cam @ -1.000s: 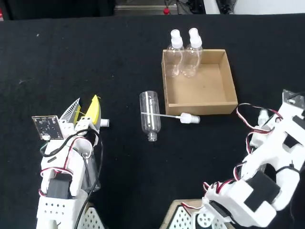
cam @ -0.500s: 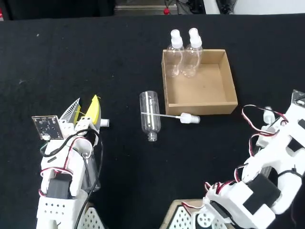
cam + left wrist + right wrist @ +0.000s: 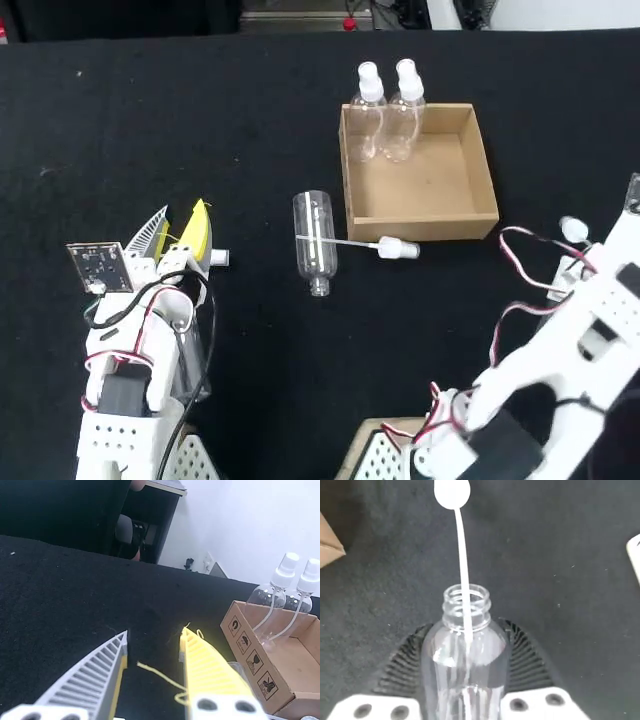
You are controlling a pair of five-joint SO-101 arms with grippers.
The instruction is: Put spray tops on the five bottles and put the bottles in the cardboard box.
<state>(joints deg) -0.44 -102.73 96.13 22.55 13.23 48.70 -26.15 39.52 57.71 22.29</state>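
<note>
1 bottle [image 3: 465, 680], neck pointing outward, clamped lengthwise by the right gripper [image 3: 466, 632] — left gripper [image 3: 155, 632] spread apart.

We record even, diffuse light across the black worktop [image 3: 150, 130], which swallows shadows. Soft glints mark the clear bottle [image 3: 465, 652]; the white wall [image 3: 260, 525] reads bright.

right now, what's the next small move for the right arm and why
Probably tip the bottle upright so the spray top slides down to the neck. The right gripper is shut on the bottle, and the tube is through the neck, but the head sits well clear of it.
</note>
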